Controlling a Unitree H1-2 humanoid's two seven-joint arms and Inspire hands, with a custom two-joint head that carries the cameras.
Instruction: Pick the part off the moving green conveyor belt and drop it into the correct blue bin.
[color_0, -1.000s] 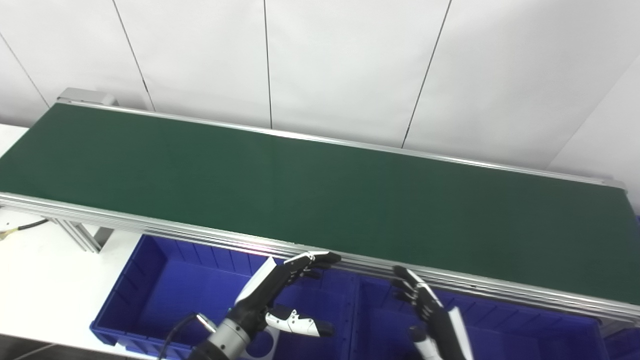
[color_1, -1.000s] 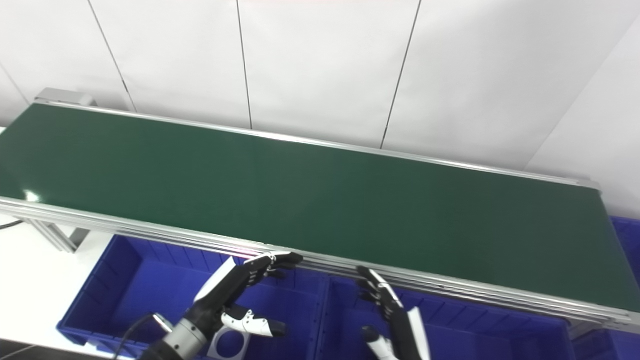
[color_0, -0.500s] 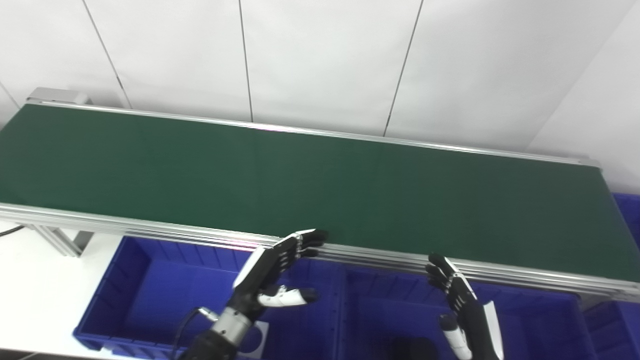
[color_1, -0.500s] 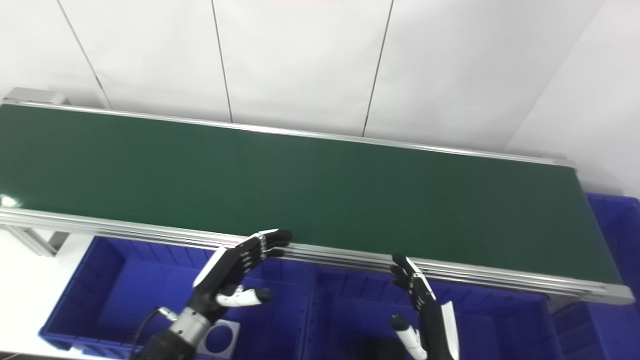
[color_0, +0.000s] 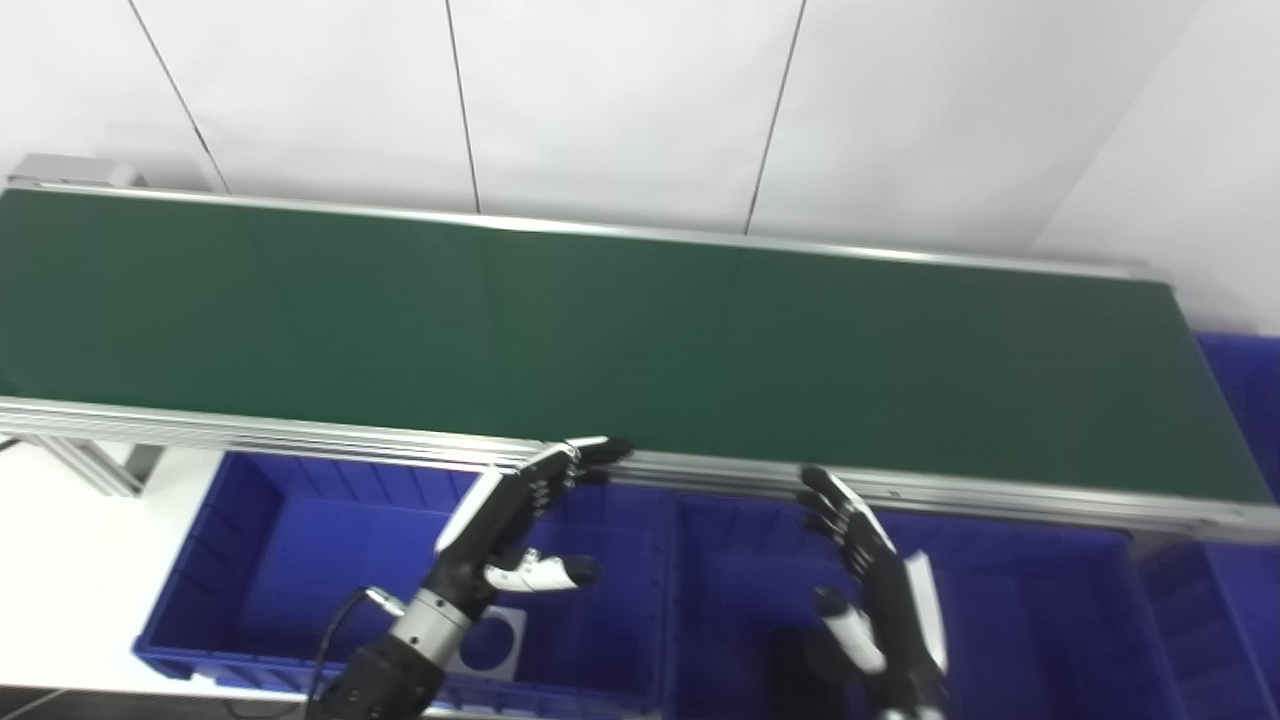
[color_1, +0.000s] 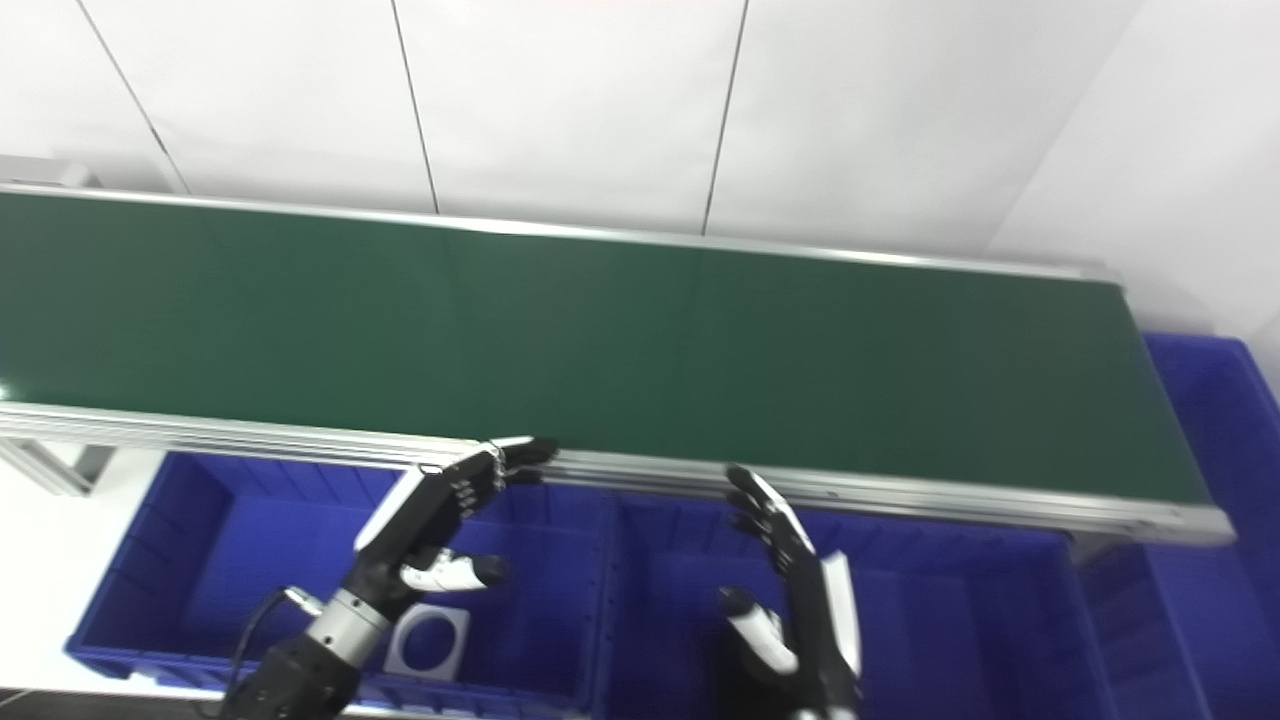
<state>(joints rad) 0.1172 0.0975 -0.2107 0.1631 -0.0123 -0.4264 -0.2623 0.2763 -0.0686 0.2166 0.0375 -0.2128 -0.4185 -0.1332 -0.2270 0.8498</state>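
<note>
- The left hand (color_0: 505, 530) has its black-and-white fingers (color_0: 575, 465) stretched out flat and spread from the thumb, holding nothing; the fingertips reach up to the near silver rail of the conveyor.
- The right hand (color_0: 880, 590) also stands with its fingers (color_0: 835, 505) apart and empty, palm turned toward the left hand, tips just below the same rail.
- Both hands hover above the long blue plastic bins (color_0: 300, 540) that sit under the near edge of the conveyor, the left hand over the left bin and the right hand over the bin beside it (color_0: 1040, 620).
- On the floor of the left bin, just under the left wrist, lies a flat white square part with a round hole in its middle (color_1: 432, 637); the arm partly hides it in the left eye view.
- The dark green conveyor belt (color_0: 640, 340), framed by aluminium rails (color_0: 300, 435), runs across the whole width behind the hands; its surface shows bare green.
- Another blue bin (color_1: 1225, 420) stands at the belt's right end.
- A white tabletop (color_0: 60, 570) shows at the left, and white wall panels (color_0: 620, 100) rise behind the conveyor.
</note>
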